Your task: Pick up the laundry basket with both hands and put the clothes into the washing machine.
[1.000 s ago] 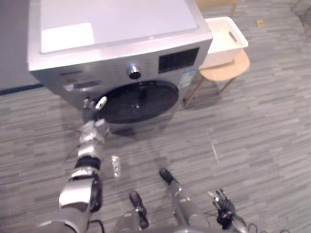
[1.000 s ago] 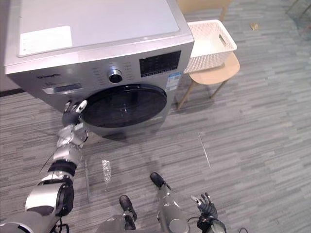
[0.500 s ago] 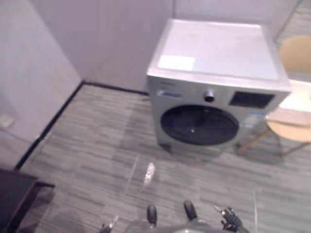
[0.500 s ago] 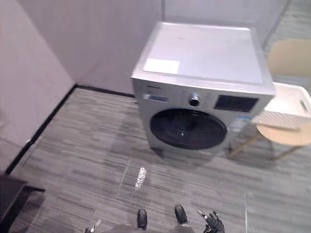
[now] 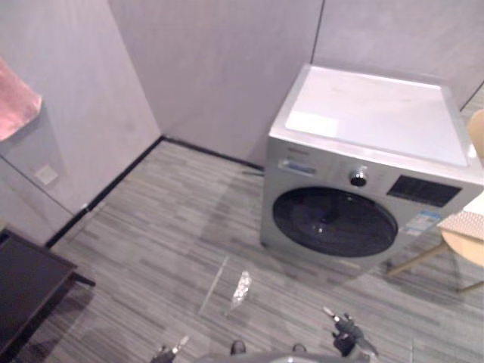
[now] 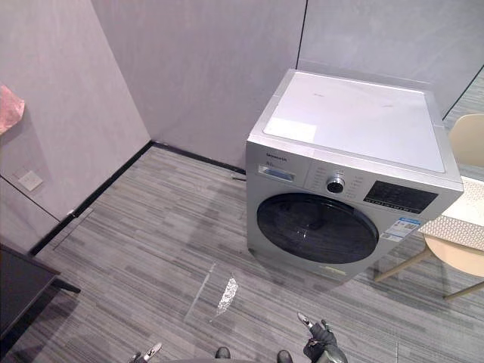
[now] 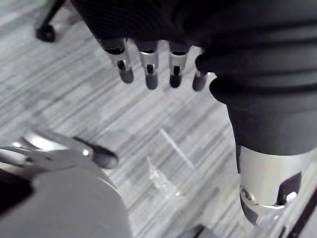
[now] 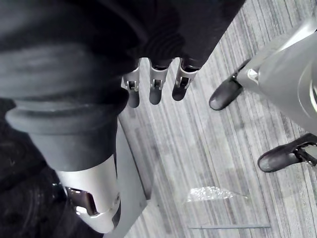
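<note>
The silver washing machine point(image 6: 355, 151) stands against the wall, its round dark door point(image 6: 316, 228) closed. A white lattice laundry basket point(image 6: 463, 225) rests on a wooden stool point(image 6: 461, 259) to the machine's right, cut off by the view's edge; its contents are hidden. My left hand point(image 6: 147, 353) hangs low at my side, far from the machine, its fingers point(image 7: 148, 74) relaxed over bare floor and holding nothing. My right hand point(image 6: 321, 349) is also low, in front of the machine, its fingers point(image 8: 154, 87) straight and empty.
A black table point(image 5: 26, 291) stands at the lower left by the wall. A pink cloth point(image 5: 15, 98) hangs on the left wall. A small clear glinting thing point(image 5: 240, 287) lies on the grey plank floor. A beige chair back point(image 6: 470, 138) shows past the basket.
The camera has pulled back and swung left, so the machine looks farther off. My left hand, which was at the door's left edge a second ago, has dropped to my side.
</note>
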You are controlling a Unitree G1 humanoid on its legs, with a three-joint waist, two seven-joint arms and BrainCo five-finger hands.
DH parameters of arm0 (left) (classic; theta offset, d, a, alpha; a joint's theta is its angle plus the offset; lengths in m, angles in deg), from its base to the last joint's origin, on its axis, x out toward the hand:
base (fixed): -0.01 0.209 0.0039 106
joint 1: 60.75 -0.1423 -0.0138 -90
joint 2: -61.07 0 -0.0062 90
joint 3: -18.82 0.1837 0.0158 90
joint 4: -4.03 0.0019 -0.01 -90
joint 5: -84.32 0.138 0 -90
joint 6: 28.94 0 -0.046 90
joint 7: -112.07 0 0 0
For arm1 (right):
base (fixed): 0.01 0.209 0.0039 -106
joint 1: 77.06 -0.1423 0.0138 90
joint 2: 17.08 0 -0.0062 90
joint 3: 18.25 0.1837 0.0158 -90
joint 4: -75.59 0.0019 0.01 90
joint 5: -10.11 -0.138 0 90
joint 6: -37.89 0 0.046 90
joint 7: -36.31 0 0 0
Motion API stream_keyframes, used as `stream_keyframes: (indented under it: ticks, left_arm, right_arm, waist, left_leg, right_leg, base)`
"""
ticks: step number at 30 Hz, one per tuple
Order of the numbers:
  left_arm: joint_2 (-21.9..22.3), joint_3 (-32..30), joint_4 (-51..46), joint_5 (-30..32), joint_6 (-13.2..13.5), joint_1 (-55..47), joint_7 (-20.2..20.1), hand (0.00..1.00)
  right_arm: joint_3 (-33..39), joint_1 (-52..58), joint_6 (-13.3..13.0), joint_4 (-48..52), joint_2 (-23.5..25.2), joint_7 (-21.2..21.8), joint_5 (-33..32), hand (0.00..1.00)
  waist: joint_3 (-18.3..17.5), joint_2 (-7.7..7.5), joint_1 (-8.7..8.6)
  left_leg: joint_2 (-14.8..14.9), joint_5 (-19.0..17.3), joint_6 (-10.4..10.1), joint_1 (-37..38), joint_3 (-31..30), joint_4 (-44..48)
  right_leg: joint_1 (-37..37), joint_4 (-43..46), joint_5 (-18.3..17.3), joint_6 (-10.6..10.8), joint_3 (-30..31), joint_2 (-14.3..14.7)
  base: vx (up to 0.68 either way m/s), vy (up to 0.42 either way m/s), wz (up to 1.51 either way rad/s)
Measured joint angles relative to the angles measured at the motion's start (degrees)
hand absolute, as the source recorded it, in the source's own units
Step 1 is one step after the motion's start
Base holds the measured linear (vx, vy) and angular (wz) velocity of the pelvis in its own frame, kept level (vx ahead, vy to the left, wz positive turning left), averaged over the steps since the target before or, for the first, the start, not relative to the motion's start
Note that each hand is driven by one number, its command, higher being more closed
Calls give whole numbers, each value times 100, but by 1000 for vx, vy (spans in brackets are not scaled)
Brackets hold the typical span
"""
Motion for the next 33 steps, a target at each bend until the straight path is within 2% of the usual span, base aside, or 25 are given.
stream_keyframes:
  ticks: [1, 3, 4, 5, 6, 7, 8, 10, 12, 14, 15, 17, 20, 21, 22, 23, 24, 25, 27, 28, 29, 30, 31, 33]
  left_arm:
    - [-10, 90, -7, 12, 7, 74, 1, 0]
    - [-8, 272, -9, 71, 19, 183, 1, 0]
    - [27, 414, -12, 80, 33, 270, -1, 0]
    - [42, 453, -13, 83, 36, 301, -5, 0]
    - [49, 477, -37, 84, 42, 331, -7, 0]
    - [32, 491, -40, 84, 40, 342, -5, 0]
    - [9, 491, -50, 79, 44, 374, -7, 0]
    - [-34, 491, -16, 68, 37, 463, -8, 0]
    - [-2, 492, 23, 83, 29, 446, -1, 0]
    - [48, 492, 21, 167, 45, 342, 40, 0]
    - [46, 472, 11, 249, 109, 273, 126, 0]
    - [7, 436, 11, 293, 144, 308, 189, 0]
    - [-19, 141, 11, 285, 138, 315, 324, 0]
    - [-30, 21, 10, 286, 139, 340, 377, 0]
    - [94, -72, 12, 289, 139, 398, 388, 0]
    - [163, -71, 2, 289, 140, 438, 386, 0]
    - [261, -57, -66, 292, 146, 491, 381, 0]
    - [307, -4, -196, 298, 170, 505, 371, 0]
    - [374, 7, -313, 305, 241, 533, 370, 0]
    - [419, 122, -461, 304, 274, 514, 374, 0]
    - [421, 208, -477, 304, 274, 494, 375, 0]
    - [370, 260, -453, 300, 247, 450, 369, 0]
    - [318, 254, -435, 300, 238, 458, 368, 0]
    - [330, 134, -379, 297, 271, 372, 257, 0]
  right_arm:
    - [103, -3, 26, 6, 11, -6, -4, 0]
    - [201, 11, 33, 11, -9, -6, -52, 0]
    - [200, 16, 23, 52, -20, -6, -164, 0]
    - [200, 14, 13, 75, -20, -5, -191, 0]
    - [198, 10, 4, 97, -10, -6, -201, 0]
    - [199, 31, -4, 109, -3, -4, -210, 0]
    - [208, 69, -14, 112, -8, -16, -215, 0]
    - [466, 69, -17, 112, -16, -35, -216, 0]
    - [717, 63, -33, 112, -74, -135, -188, 0]
    - [802, 55, -40, 112, -71, -173, -259, 0]
    - [795, 18, -50, 112, -38, -185, -439, 0]
    - [786, -53, -73, 112, -5, -234, -591, 0]
    - [765, -294, -79, 215, -48, -269, -558, 0]
    - [743, -376, -108, 353, -88, -265, -543, 0]
    - [626, -608, -202, 471, -242, -258, -440, 0]
    - [554, -658, -206, 531, -331, -257, -400, 0]
    - [541, -608, -58, 393, -359, -422, -423, 0]
    - [495, -351, -89, 321, -232, -425, -405, 0]
    - [455, -294, -52, 184, -218, -662, -492, 0]
    - [384, -220, -55, 94, -318, -792, -586, 0]
    - [341, -183, -57, 92, -370, -804, -595, 0]
    - [100, -100, -56, 85, -326, -805, -601, 0]
    - [-9, -98, -49, 74, -328, -812, -635, 0]
    - [-340, -87, -51, -142, -310, -820, -657, 0]
  waist:
    - [21, -28, -61]
    - [82, 18, -81]
    - [122, 123, -84]
    - [146, 163, -117]
    - [205, 145, -233]
    - [219, 269, -281]
    - [231, 229, -415]
    - [288, 176, -410]
    - [324, 199, -397]
    - [372, 189, -384]
    - [385, 115, -391]
    - [365, -2, -379]
    - [278, -161, -459]
    - [265, -109, -477]
    - [289, -30, -556]
    - [287, -20, -598]
    - [329, -124, -652]
    - [351, -296, -712]
    - [353, -463, -699]
    - [332, -279, -658]
    - [336, -119, -621]
    - [287, -89, -529]
    - [291, -59, -526]
    - [289, 90, -387]
  left_leg:
    - [-36, -48, 66, 84, -1, 1]
    - [-8, -153, 172, 312, 84, 0]
    - [5, -249, 216, 535, 153, 1]
    - [15, -277, 259, 613, 163, 4]
    - [27, -315, 318, 705, 152, 38]
    - [32, -324, 359, 763, 124, 41]
    - [47, -356, 374, 773, 72, 44]
    - [55, -392, 324, 753, 41, 45]
    - [64, -455, 219, 792, -33, 46]
    - [37, -541, 84, 962, -115, 46]
    - [1, -657, -89, 1108, -264, 45]
    - [25, -843, -307, 1192, -391, 47]
    - [227, -955, -491, 1257, -434, 56]
    - [353, -1057, -648, 1232, -384, 127]
    - [503, -1114, -830, 1100, -120, 392]
    - [533, -1083, -879, 1055, 100, 514]
    - [586, -1095, -1010, 989, 601, 737]
    - [514, -1138, -1027, 845, 1026, 856]
    - [132, -1203, -909, 188, 841, 1082]
    - [-143, -1037, -848, -673, 483, 968]
    - [-164, -394, -513, -918, 356, 882]
    - [-152, -238, 141, -883, 394, 946]
    - [-167, -202, 169, -885, 360, 952]
    - [-140, -108, 321, -815, 17, 984]
  right_leg:
    - [13, 180, -110, -125, -24, -13]
    - [14, 682, -225, -298, -168, 17]
    - [-28, 1128, -245, -326, -345, 40]
    - [-64, 1330, -245, -322, -426, 57]
    - [-338, 1967, -255, -310, -559, 104]
    - [-507, 2211, -364, -235, -658, 107]
    - [-679, 2333, -526, -107, -788, 118]
    - [-987, 2216, -591, -33, -792, 146]
    - [-1264, 1933, -527, 65, -751, 60]
    - [-1374, 1916, -521, 70, -804, -85]
    - [-1433, 2139, -526, 79, -1084, -252]
    - [-1602, 2619, -586, 151, -1408, -364]
    - [-1663, 3019, -721, -32, -1866, -260]
    - [-1544, 2951, -855, -51, -1984, -217]
    - [-1382, 2898, -990, -269, -2217, -171]
    - [-1296, 2891, -1021, -324, -2272, -174]
    - [-968, 2762, -1068, -405, -2377, -239]
    - [-533, 2433, -1109, -476, -2383, -360]
    - [-138, 1915, -1103, -467, -2563, -538]
    - [23, 1612, -1048, -371, -2788, -459]
    - [67, 1568, -1030, -338, -2822, -270]
    - [137, 1520, -989, -273, -2737, -194]
    - [171, 1479, -921, -230, -2680, -179]
    - [377, 1264, -681, -378, -2224, -62]
  base:
    - [146, 6, -2]
    - [132, -4, -25]
    - [83, 4, -37]
    - [119, 23, -34]
    - [108, 25, -10]
    - [180, 44, 8]
    - [212, 66, 21]
    - [208, 83, 14]
    - [246, 103, 15]
    - [275, 59, 31]
    - [255, -10, 45]
    - [330, -107, 60]
    - [372, -238, 53]
    - [357, -256, 41]
    - [342, -250, 44]
    - [316, -228, 72]
    - [274, -188, 107]
    - [316, -195, 120]
    - [234, -113, 108]
    - [177, -30, 72]
    - [266, 0, 23]
    - [234, 14, -6]
    - [300, 11, 17]
    - [267, -1, 60]
